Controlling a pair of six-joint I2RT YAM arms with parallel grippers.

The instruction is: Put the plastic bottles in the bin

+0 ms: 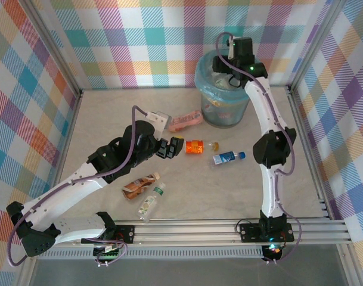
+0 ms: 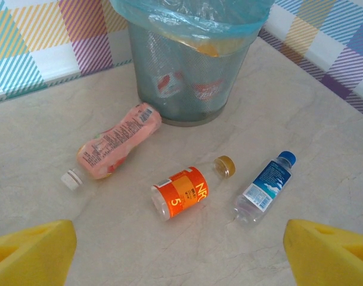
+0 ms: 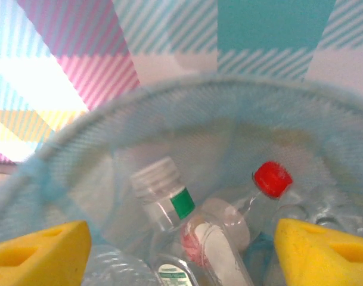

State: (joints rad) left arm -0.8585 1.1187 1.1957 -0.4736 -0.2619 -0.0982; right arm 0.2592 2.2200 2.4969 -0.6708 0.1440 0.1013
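The bin (image 1: 206,76), grey-blue with a light blue bag, stands at the back. My right gripper (image 1: 227,78) hangs over its mouth, open (image 3: 181,241), nothing between its yellow fingers (image 3: 41,253). Below it inside the bag (image 3: 229,131) lie several bottles, one white-capped with a green label (image 3: 163,193), one red-capped (image 3: 272,179). My left gripper (image 1: 172,147) is open (image 2: 180,244) just short of an orange-labelled bottle (image 1: 195,146) (image 2: 181,193) lying on the table. A blue-capped bottle (image 1: 227,157) (image 2: 264,186) lies to its right, a pink one (image 1: 186,121) (image 2: 115,143) beside the bin (image 2: 187,77).
A brown-labelled bottle (image 1: 139,185) and a white-capped clear bottle (image 1: 150,202) lie near the left arm's forearm. Checked walls close the table on three sides. A metal rail (image 1: 229,229) runs along the near edge.
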